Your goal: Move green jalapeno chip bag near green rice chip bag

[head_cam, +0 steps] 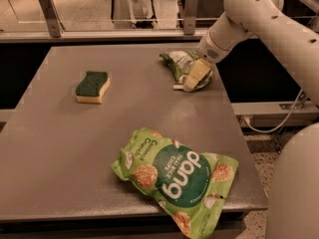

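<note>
The green jalapeno chip bag [177, 62], small, dark green and wrinkly, lies at the far right of the grey table [65, 148]. My gripper [193, 77] reaches in from the upper right and is down on the right half of this bag, covering that part. The green rice chip bag [174, 183], large, light green, with a dark circle reading "dang", lies flat at the near right of the table, its corner hanging over the front edge. The two bags are well apart.
A yellow sponge with a green top [92, 86] lies at the middle left. A metal rail with posts [49, 12] runs behind the table. The table's right edge [239, 128] is close to both bags. My white arm [269, 29] fills the upper right.
</note>
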{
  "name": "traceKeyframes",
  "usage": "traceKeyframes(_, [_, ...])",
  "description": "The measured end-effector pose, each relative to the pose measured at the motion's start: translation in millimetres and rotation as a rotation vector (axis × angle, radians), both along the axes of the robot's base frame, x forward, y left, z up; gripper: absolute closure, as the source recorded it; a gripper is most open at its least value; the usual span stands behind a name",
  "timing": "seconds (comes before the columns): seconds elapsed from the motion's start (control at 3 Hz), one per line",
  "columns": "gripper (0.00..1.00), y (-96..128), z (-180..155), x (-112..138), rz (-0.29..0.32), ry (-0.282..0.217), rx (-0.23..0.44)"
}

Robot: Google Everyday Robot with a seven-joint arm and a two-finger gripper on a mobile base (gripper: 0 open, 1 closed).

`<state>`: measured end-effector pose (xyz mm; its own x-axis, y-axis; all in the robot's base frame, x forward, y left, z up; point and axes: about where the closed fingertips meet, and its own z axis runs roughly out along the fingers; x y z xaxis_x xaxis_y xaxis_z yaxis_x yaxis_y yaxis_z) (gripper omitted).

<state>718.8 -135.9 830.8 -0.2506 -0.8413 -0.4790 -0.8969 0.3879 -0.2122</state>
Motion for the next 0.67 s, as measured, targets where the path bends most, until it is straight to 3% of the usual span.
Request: traceKeyframes(0.67, [0.39, 3.0, -5.1, 0.4, 0.005, 0.008, 0.000])
